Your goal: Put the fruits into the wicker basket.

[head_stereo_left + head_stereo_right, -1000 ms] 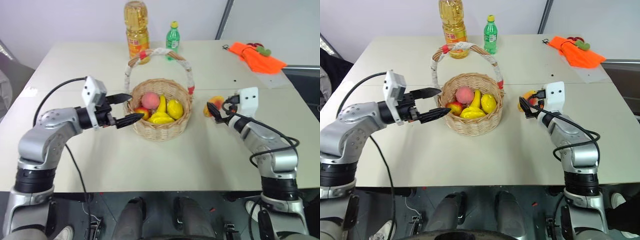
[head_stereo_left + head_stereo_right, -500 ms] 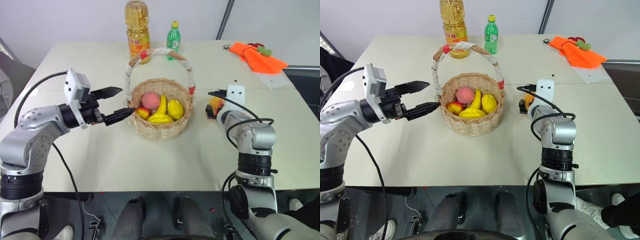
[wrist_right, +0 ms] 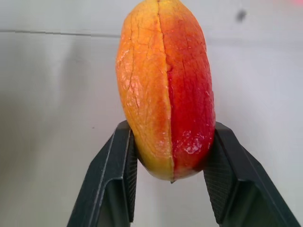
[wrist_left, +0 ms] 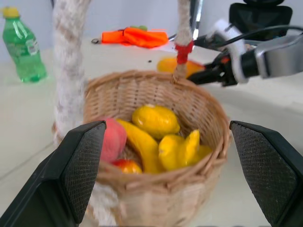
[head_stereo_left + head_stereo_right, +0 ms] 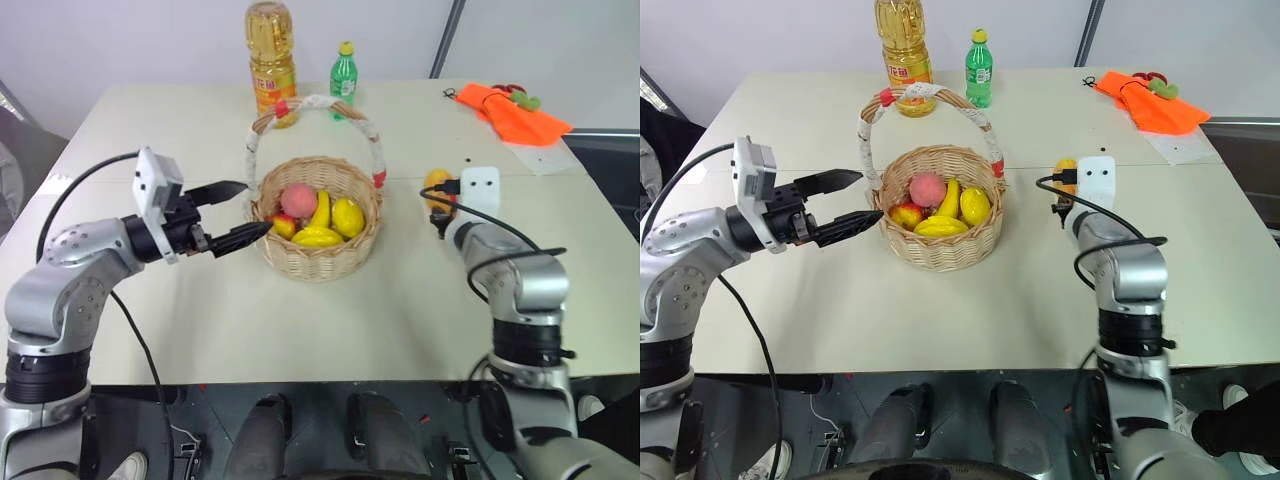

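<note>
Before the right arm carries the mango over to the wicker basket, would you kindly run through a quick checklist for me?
1. Right gripper shut on the mango, jaws against both its sides: ok.
2. Mango clear of the table: cannot tell.
3. Room in the wicker basket beside the peach, the banana and the yellow ridged fruit: ok.
4. Arched handle stands over the basket's middle, so approach from its open side: ok.
5. Left gripper open, holding nothing, but close to the basket's rim: not ok.
</note>
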Controlling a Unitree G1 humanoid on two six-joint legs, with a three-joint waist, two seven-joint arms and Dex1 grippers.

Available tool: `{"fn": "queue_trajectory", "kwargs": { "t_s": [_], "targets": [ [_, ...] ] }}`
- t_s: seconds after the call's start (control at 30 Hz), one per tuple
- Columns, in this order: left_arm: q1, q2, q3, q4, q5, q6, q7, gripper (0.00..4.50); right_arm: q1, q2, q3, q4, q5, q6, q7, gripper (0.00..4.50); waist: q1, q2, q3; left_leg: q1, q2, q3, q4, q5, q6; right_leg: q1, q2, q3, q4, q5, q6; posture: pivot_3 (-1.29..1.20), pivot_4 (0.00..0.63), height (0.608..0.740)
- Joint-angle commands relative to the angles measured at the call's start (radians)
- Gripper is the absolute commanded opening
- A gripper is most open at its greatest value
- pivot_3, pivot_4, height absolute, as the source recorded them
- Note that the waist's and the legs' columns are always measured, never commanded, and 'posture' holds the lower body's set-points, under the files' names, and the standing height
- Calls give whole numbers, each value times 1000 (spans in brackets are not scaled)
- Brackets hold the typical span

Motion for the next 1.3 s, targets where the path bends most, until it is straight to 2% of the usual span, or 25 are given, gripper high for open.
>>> {"fn": "queue_trajectory", "kwargs": {
  "t_s": [0.03, 0.1, 0.2, 0.3, 0.37, 0.47, 0.53, 0.63, 0.67, 0.73, 0.83, 0.87, 1.0, 1.1, 1.2, 1.3],
  "targets": [
    [38, 14, 55, 4, -7, -39, -18, 4500, 181, -253, 6, -218, 44, -210, 350, 1418, 6, 0, 0, -1, 0, 0, 0, 0, 0, 0, 0, 0, 0, 0, 1, 0, 150, 740],
    [55, 18, 61, 21, -2, -48, -24, 4500, 289, -343, -70, -271, 105, -282, 492, 1418, 3, -1, 0, -1, -1, 0, 0, -1, 1, 1, -1, 0, -2, -2, 2, 0, 150, 740],
    [60, 19, 62, 46, 3, -56, -29, 4500, 381, -399, -175, -318, 206, -314, 630, 1418, -6, -1, 0, 1, 1, 1, 1, -1, 1, 3, 0, 0, -4, -2, 2, 0, 150, 740],
    [59, 15, 61, 64, 6, -66, -32, 4500, 408, -416, -225, -384, 334, -290, 725, 1418, -3, -1, 0, 3, 2, 1, 1, -1, 1, 5, 1, 0, -3, -3, -2, 0, 150, 740],
    [58, 13, 59, 72, 7, -71, -34, 4500, 363, -398, -224, -432, 436, -249, 736, 1418, -1, -1, 0, 6, 3, 1, 1, -1, 1, 7, 2, 0, -3, -4, -1, 0, 150, 740],
    [60, 11, 57, 74, 5, -75, -35, 4500, 263, -357, -182, -463, 535, -187, 682, 1418, -1, -1, 0, 8, 4, 1, 1, -1, 1, 9, 2, 0, -4, -4, -2, 0, 150, 740],
    [62, 10, 57, 71, 2, -75, -33, 4500, 180, -314, -87, -472, 512, -157, 612, 1418, 2, -1, 0, 8, 4, 0, 1, -1, 1, 9, 2, 0, -5, -2, -5, 0, 150, 740],
    [66, 4, 59, 54, -6, -69, -22, 4500, 8, -186, 117, -420, 414, -85, 456, 1418, -1, -1, 0, 6, 4, -1, 0, -1, 1, 9, 2, 0, -7, -2, -5, 0, 150, 740],
    [70, 0, 58, 41, -10, -65, -17, 4500, -57, -100, 171, -356, 365, -34, 356, 1418, -2, -1, 0, 5, 4, -1, 1, -1, 1, 8, 2, 0, -7, -1, -6, 0, 150, 740],
    [77, -6, 58, 23, -17, -59, -11, 4500, -124, 7, 225, -258, 294, 8, 239, 1418, -4, -2, 0, 4, 4, -2, 0, 0, 0, 6, 2, 0, -6, -1, -6, 0, 150, 740],
    [85, -14, 57, -5, -28, -48, 3, 4500, -148, 59, 248, -195, 236, 6, 196, 1418, 12, -3, -1, -1, 3, -3, 0, 2, -3, 0, 1, 0, -4, 1, -3, 0, 150, 740],
    [90, -16, 57, -16, -33, -45, 10, 4500, -148, 64, 244, -192, 226, -3, 191, 2395, 17, -3, -1, -2, 2, -3, 0, 2, -3, 0, -1, 0, -3, 1, -3, 0, 150, 740],
    [100, -18, 59, -37, -49, -33, 24, 4500, -124, 29, 221, -270, 236, -51, 248, 4372, 19, -3, -1, -4, 0, 0, 0, 2, -3, -2, -3, 0, -5, 1, -2, 0, 150, 740],
    [99, -17, 54, -38, -53, -30, 28, 4500, -59, -43, 165, -364, 279, -125, 360, 4448, 19, -3, -1, -4, 0, 1, 0, 1, -3, -2, -2, 0, -5, 1, -2, 0, 150, 740],
    [88, -15, 51, -27, -55, -32, 25, 4500, 43, -106, 23, -451, 429, -128, 480, 4448, 19, -3, -1, -4, 1, 0, 0, 1, -2, -2, -1, 0, -5, 1, -2, 0, 150, 740],
    [78, -15, 48, -13, -55, -34, 17, 4500, 126, -162, -76, -456, 477, -119, 511, 4448, 17, -3, -1, -2, 1, 0, 0, 1, -2, 0, 0, -1, -5, 1, -2, 0, 150, 740]
  ]
}}
